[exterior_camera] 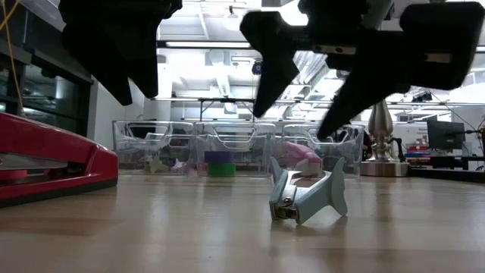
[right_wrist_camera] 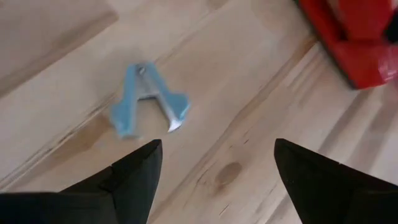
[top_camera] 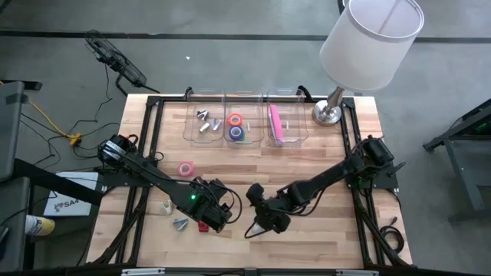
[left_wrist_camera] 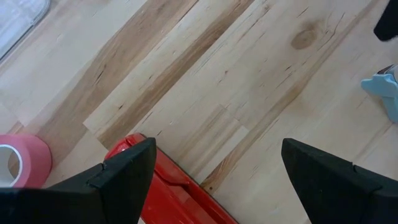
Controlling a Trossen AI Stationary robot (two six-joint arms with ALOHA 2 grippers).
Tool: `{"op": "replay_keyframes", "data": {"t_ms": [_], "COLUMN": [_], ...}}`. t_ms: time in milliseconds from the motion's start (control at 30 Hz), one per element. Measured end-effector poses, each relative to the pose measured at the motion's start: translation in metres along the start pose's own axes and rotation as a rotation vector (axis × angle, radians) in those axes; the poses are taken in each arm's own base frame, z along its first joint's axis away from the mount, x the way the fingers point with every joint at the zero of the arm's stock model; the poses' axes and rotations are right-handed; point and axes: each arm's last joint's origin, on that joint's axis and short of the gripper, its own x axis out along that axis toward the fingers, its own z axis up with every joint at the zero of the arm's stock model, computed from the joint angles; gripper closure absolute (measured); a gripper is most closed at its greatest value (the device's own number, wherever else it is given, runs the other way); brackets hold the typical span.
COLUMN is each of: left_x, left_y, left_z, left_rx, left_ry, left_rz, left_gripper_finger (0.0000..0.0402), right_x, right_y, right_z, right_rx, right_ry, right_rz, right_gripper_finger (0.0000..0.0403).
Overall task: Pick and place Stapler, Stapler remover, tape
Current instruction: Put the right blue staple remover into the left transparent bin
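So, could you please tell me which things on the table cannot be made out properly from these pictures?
- Red stapler: high view, mostly hidden under the left gripper; cut off by the edge in the low view and both wrist views.
- Pink tape roll: left wrist view, cut off at the edge.
- Items in the clear bins: low view, blurred behind the bin walls.
- Pale remover: high view, too small to identify.

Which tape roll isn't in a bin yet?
The pink roll, lying alone on the bare wood by the left arm. The red and the blue-purple and green rolls sit in the middle bin.
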Motion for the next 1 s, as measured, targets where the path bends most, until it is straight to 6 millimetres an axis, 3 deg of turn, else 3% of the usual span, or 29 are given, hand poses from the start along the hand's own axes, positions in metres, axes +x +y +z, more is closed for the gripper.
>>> {"op": "replay_keyframes", "data": {"t_ms": [1000], "left_x": [0.0], "left_y": [0.001], "left_z": [0.0], "left_rx": [-0.025], "left_ry": [0.002], "left_rz": [0.015], "left_gripper_finger": [0.0063], "right_x": [0.002], "right_y": [0.015], "right_z": [0.01], "right_rx": [0.025], "right_ry": [-0.105], "right_rz": [0.145], "right_gripper_finger": [0.0102]}}
